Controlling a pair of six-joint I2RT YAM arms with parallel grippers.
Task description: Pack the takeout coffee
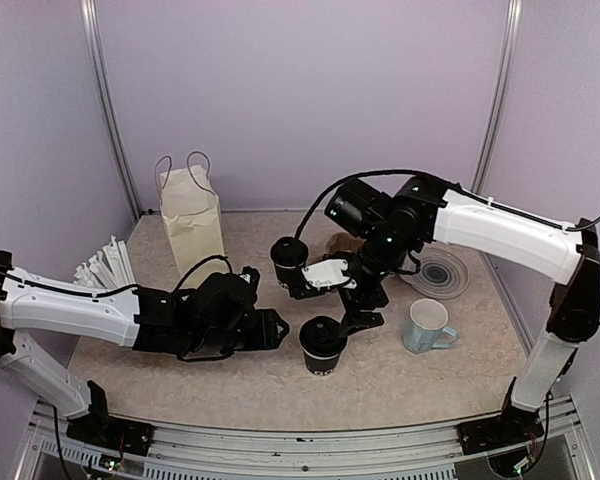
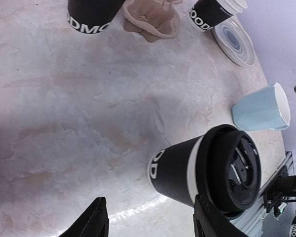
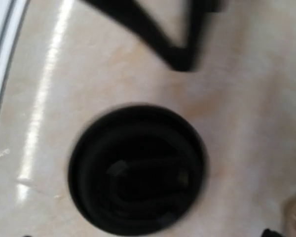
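A lidded coffee cup stands upright on the pale marbled counter near its front middle, black with white lettering and a black round lid seated on top; the left pincer lies low just to its left and points at it, its two dark fingers spread apart with nothing between them; in the left wrist view the cup sits just ahead of the fingers, close to one of them, and I cannot tell whether that one touches it; the right pincer hangs just above and a little behind the same cup, fingers apart and holding nothing; the right wrist view is blurred, but looks straight down on the whole lid with no finger on it

A second coffee cup stands farther back, near the middle of the counter, upright with a dark top; just beside it is a brown pulp holder, and past that the left wrist view shows a third black cup with white at its mouth; a cream paper bag with cord handles stands upright at the back left, well apart from both coffee cups; a light-blue mug stands near the lidded cup on the right, and a round plate with ring markings lies behind the mug; a bundle of white pieces rests at the left edge
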